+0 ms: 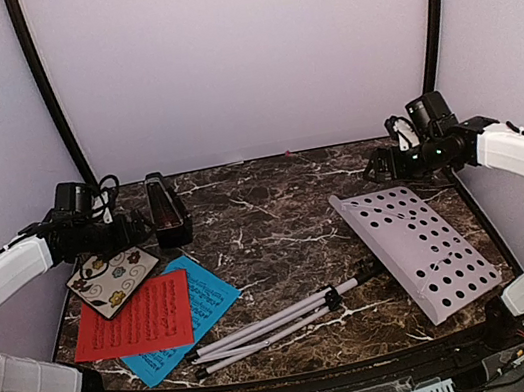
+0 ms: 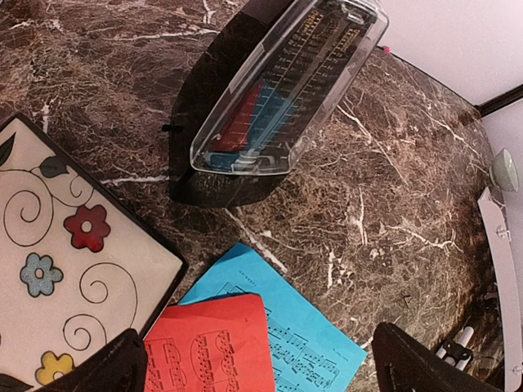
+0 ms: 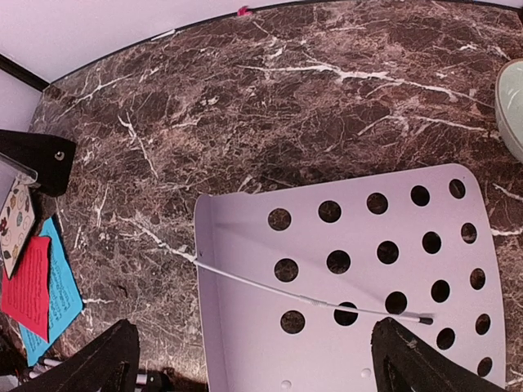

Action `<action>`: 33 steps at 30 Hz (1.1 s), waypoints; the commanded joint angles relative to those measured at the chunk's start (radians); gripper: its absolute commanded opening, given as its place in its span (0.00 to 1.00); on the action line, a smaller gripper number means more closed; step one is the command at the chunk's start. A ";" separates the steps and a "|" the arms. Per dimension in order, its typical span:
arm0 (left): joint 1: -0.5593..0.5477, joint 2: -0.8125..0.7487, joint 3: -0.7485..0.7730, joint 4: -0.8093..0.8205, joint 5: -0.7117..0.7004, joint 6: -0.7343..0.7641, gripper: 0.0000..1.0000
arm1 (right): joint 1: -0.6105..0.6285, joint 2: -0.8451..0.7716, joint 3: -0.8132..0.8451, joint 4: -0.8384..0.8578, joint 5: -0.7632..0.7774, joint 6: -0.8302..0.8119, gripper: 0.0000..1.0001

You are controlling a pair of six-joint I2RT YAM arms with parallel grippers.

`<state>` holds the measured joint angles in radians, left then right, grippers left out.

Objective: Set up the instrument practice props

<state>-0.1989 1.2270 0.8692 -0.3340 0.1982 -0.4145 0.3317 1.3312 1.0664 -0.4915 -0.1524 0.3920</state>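
Observation:
The white perforated music stand (image 1: 418, 247) lies flat on the right of the marble table, its folded tripod legs (image 1: 274, 324) stretching left. The red sheet (image 1: 136, 316) lies on top of the blue sheet (image 1: 184, 316) at the front left. The black metronome (image 1: 167, 209) stands upright at the back left. My left gripper (image 1: 126, 230) is open and empty above the sheets (image 2: 245, 343), with the metronome (image 2: 270, 98) ahead of it. My right gripper (image 1: 379, 167) is open and empty above the stand's desk (image 3: 351, 286).
The square floral tile (image 1: 112, 277) lies at the left, touching the red sheet. A pale green bowl (image 3: 511, 106) sits at the back right, beside the right gripper. A thin wire clip (image 3: 310, 298) lies across the stand's desk.

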 commanded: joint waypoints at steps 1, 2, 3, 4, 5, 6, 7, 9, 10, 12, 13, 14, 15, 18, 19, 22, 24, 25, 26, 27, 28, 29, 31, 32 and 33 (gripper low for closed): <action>0.007 -0.006 0.023 0.000 0.075 0.067 0.99 | 0.021 -0.013 0.041 -0.092 -0.007 -0.041 1.00; 0.007 -0.002 0.024 0.003 0.100 0.079 0.99 | 0.028 -0.013 0.042 -0.114 -0.011 -0.045 1.00; 0.007 0.002 0.022 0.009 0.125 0.088 0.99 | 0.036 -0.015 0.040 -0.133 -0.013 -0.051 1.00; 0.007 0.003 0.019 0.018 0.151 0.097 0.99 | 0.047 -0.017 0.036 -0.151 -0.004 -0.056 1.00; 0.005 0.003 0.015 0.028 0.174 0.105 0.99 | 0.060 -0.022 0.031 -0.168 0.008 -0.059 1.00; 0.004 0.003 0.011 0.036 0.192 0.110 0.99 | 0.072 -0.027 0.025 -0.180 0.016 -0.062 1.00; 0.003 0.003 0.007 0.043 0.202 0.114 0.99 | 0.085 -0.033 0.012 -0.190 0.018 -0.063 1.00; 0.001 0.007 0.002 0.052 0.221 0.122 0.99 | 0.107 -0.044 -0.012 -0.198 0.025 -0.057 1.00; 0.000 0.009 0.000 0.054 0.231 0.126 0.99 | 0.122 -0.046 -0.024 -0.202 0.036 -0.054 1.00; -0.004 0.013 -0.002 0.059 0.252 0.134 0.99 | 0.155 -0.037 -0.039 -0.215 0.074 -0.049 1.00; -0.006 0.014 -0.004 0.062 0.261 0.135 0.99 | 0.171 -0.032 -0.046 -0.220 0.091 -0.046 0.99; -0.007 0.013 -0.006 0.065 0.272 0.135 0.99 | 0.186 -0.026 -0.051 -0.218 0.105 -0.042 0.99; -0.009 0.012 -0.009 0.069 0.278 0.135 0.99 | 0.198 -0.021 -0.056 -0.216 0.117 -0.040 0.97; -0.012 0.008 -0.016 0.076 0.288 0.135 0.99 | 0.226 0.005 -0.056 -0.212 0.128 -0.038 0.92; -0.012 0.008 -0.015 0.076 0.288 0.135 0.99 | 0.235 0.016 -0.054 -0.212 0.128 -0.036 0.90; -0.012 0.008 -0.013 0.070 0.289 0.134 0.99 | 0.263 0.047 -0.047 -0.213 0.135 -0.033 0.84; -0.013 0.007 -0.016 0.073 0.293 0.131 0.99 | 0.288 0.069 -0.041 -0.212 0.136 -0.031 0.78; -0.013 0.006 -0.018 0.074 0.294 0.129 0.99 | 0.299 0.078 -0.039 -0.210 0.139 -0.028 0.76; -0.012 0.004 -0.020 0.075 0.293 0.127 0.99 | 0.307 0.094 -0.038 -0.211 0.141 -0.027 0.73; -0.012 0.003 -0.021 0.077 0.294 0.126 0.99 | 0.316 0.106 -0.039 -0.211 0.144 -0.026 0.70; -0.012 0.002 -0.022 0.077 0.294 0.126 0.99 | 0.324 0.115 -0.038 -0.209 0.150 -0.025 0.67; -0.012 0.000 -0.023 0.076 0.294 0.126 0.99 | 0.330 0.126 -0.038 -0.210 0.155 -0.025 0.64; -0.013 -0.003 -0.023 0.077 0.296 0.127 0.99 | 0.346 0.142 -0.031 -0.210 0.170 -0.022 0.57; -0.012 -0.006 -0.024 0.078 0.298 0.128 0.99 | 0.354 0.151 -0.025 -0.212 0.179 -0.020 0.54; -0.012 -0.008 -0.026 0.079 0.297 0.128 0.99 | 0.363 0.158 -0.019 -0.216 0.194 -0.018 0.51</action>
<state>-0.2070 1.2419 0.8627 -0.2764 0.4774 -0.2962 0.6643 1.4689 1.0187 -0.7052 -0.0132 0.3641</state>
